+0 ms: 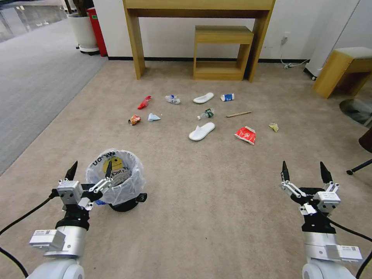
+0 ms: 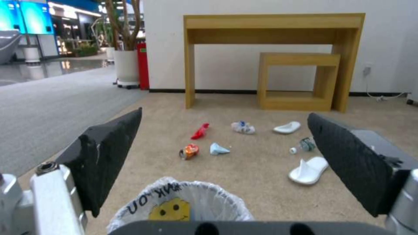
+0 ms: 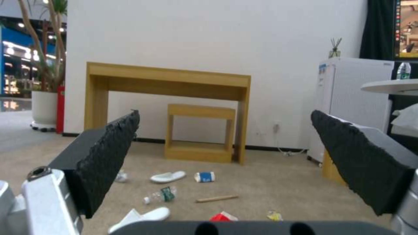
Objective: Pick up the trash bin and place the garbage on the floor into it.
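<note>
- Beige carpet (image 1: 217,201) carries the garbage (image 1: 201,131), scattered ahead of me.
- My left gripper (image 1: 90,173), spread wide and empty, hovers by the trash bin (image 1: 116,174) rim.
- My right gripper (image 1: 304,171) waits agape, empty.

trash bin (image 2: 181,204): cut by lower edge | bag lettering (image 1: 97,159): partly hidden, partly readable

We see the trash bin (image 1: 116,178) standing on the carpet near left, its clear bag liner open. Our left gripper (image 1: 90,171) hangs spread at the bin's left rim, one finger over the bag. Our right gripper (image 1: 305,171) hovers spread near right, above bare carpet. The garbage (image 1: 201,131) lies scattered farther off, before a wooden desk (image 1: 201,9).
</note>
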Robot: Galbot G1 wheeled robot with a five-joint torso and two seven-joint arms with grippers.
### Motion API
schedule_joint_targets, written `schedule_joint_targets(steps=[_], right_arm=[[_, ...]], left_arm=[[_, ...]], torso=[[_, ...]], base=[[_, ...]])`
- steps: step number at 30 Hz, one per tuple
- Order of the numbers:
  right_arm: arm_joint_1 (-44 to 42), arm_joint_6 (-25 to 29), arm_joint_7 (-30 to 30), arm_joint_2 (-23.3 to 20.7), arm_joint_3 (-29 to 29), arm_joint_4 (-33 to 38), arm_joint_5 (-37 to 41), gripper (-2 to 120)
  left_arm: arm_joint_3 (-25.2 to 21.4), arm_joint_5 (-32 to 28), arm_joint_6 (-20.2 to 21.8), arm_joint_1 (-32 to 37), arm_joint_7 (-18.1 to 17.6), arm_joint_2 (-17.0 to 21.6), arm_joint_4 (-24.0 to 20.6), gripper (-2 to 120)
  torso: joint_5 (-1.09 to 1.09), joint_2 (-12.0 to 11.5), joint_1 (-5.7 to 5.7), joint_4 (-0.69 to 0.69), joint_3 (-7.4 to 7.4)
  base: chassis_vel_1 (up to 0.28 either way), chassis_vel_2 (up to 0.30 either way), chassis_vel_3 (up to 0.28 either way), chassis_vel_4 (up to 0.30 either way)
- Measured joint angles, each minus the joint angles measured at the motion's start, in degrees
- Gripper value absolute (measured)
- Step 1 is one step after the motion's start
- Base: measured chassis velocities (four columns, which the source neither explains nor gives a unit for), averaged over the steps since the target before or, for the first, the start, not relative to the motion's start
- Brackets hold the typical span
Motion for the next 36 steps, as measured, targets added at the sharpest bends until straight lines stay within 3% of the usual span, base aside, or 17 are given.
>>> schedule_joint_targets(steps=[10, 25, 36], right_arm=[[-0.03, 0.03, 0.11, -0.01, 0.09, 0.14, -0.01, 100], [-0.13, 1.46, 0.22, -0.08, -0.01, -0.42, -0.2, 100], [-0.09, 2.19, 0.93, -0.15, -0.33, -0.4, 0.23, 100]], left_arm=[[0.09, 0.54, -0.11, 0.59, 0.14, -0.18, -0.4, 100], [0.48, 1.32, -0.43, 0.93, 0.39, -0.21, -0.53, 100], [0.61, 1.47, -0.53, 1.0, 0.43, 0.01, -0.42, 100]], torso=[[0.0, 0.01, 0.0, 0.0, -0.01], [0.0, 0.0, 0.01, 0.01, 0.01], [0.0, 0.0, 0.0, 0.0, -0.01]], base=[[-0.018, 0.022, 0.017, -0.014], [-0.166, 0.204, 0.168, -0.208], [-0.031, 0.085, 0.025, -0.091]])
